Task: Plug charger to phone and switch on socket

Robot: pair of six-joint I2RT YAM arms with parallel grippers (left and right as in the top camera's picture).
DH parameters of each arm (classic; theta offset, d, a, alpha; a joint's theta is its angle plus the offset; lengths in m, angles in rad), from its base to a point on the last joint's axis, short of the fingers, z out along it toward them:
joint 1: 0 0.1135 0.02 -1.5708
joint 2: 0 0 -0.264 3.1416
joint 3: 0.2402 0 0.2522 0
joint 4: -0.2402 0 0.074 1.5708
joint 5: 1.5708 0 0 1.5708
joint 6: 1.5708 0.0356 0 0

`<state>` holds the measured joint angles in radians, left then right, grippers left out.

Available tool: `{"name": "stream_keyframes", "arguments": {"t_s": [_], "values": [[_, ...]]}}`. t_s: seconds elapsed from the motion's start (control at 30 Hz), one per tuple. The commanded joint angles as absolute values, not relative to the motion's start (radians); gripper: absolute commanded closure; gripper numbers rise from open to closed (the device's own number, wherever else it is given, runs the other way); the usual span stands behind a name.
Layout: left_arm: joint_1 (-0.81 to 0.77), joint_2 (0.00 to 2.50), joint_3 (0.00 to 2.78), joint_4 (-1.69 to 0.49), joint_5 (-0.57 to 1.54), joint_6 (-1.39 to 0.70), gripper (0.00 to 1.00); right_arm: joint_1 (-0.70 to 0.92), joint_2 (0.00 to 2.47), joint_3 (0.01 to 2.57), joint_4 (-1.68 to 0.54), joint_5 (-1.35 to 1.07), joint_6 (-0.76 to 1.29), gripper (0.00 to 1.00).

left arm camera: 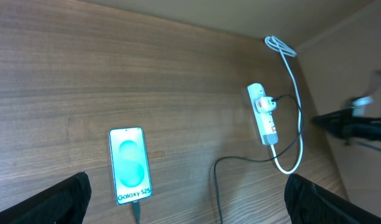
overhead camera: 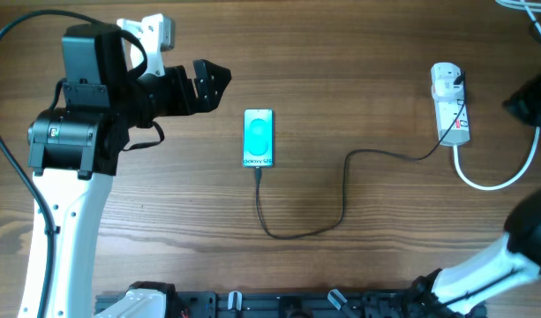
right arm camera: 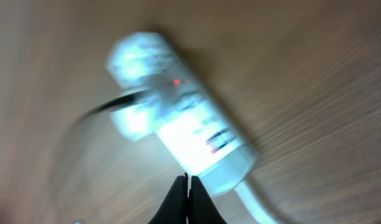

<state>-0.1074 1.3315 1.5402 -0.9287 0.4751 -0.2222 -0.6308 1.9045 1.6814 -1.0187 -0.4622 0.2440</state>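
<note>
The phone [overhead camera: 259,137] lies in the middle of the table with a lit teal screen; it also shows in the left wrist view [left arm camera: 130,165]. The dark charger cable [overhead camera: 341,190] runs from the phone's near end in a loop to the white socket strip [overhead camera: 449,102] at the right, where its plug sits in an outlet. The cable's tip [left arm camera: 137,210] is at the phone's port. My left gripper [overhead camera: 208,84] is open and empty, left of the phone. My right gripper [right arm camera: 187,186] is shut and empty, just beside the blurred socket [right arm camera: 184,127], where a small red light shows.
The socket's white lead [overhead camera: 495,177] curves off to the right edge; it also shows in the left wrist view [left arm camera: 289,74]. The right arm [overhead camera: 530,102] is at the table's right edge. Arm bases line the front edge.
</note>
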Motion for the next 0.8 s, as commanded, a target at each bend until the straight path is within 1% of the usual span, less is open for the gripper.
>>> {"name": "stream_keyframes", "arguments": {"t_s": [0.0,0.17,0.23,0.3,0.33,0.37,0.4,0.47,0.53,0.6,0.67,0.77], "values": [[-0.105,1.335,1.539,-0.926,0.469,-0.216,0.00,-0.550,1.627,1.721,-1.070,-0.570,0.147,0.96],[-0.105,1.335,1.539,-0.927,0.469,-0.216,0.00,-0.376,1.392,1.721,-1.224,-0.569,0.005,0.96],[-0.105,1.335,1.539,-0.927,0.469,-0.216,0.00,-0.282,1.300,1.721,-1.267,-0.535,0.001,0.95],[-0.105,1.335,1.539,-0.927,0.469,-0.216,0.00,-0.207,1.227,1.721,-1.299,-0.517,0.004,0.92],[-0.105,1.335,1.539,-0.926,0.469,-0.216,0.00,-0.178,1.193,1.721,-1.319,-0.517,0.004,0.87],[-0.105,1.335,1.539,-0.926,0.469,-0.216,0.00,-0.159,1.168,1.721,-1.338,-0.517,0.004,0.77],[-0.105,1.335,1.539,-0.926,0.469,-0.216,0.00,-0.145,1.140,1.721,-1.366,-0.517,0.006,0.57],[-0.105,1.335,1.539,-0.926,0.469,-0.216,0.00,-0.141,1.098,1.721,-1.429,-0.516,0.010,0.00],[-0.105,1.335,1.539,-0.926,0.469,-0.216,0.00,-0.141,1.065,1.721,-1.489,-0.517,0.022,0.00],[-0.105,1.335,1.539,-0.926,0.469,-0.216,0.00,-0.141,1.048,1.721,-1.524,-0.517,0.082,0.00],[-0.105,1.335,1.539,-0.926,0.469,-0.216,0.00,-0.141,1.043,1.721,-1.526,-0.517,0.116,0.01],[-0.105,1.335,1.539,-0.927,0.469,-0.216,0.00,-0.141,1.048,1.721,-1.534,-0.516,0.115,0.00]]}}
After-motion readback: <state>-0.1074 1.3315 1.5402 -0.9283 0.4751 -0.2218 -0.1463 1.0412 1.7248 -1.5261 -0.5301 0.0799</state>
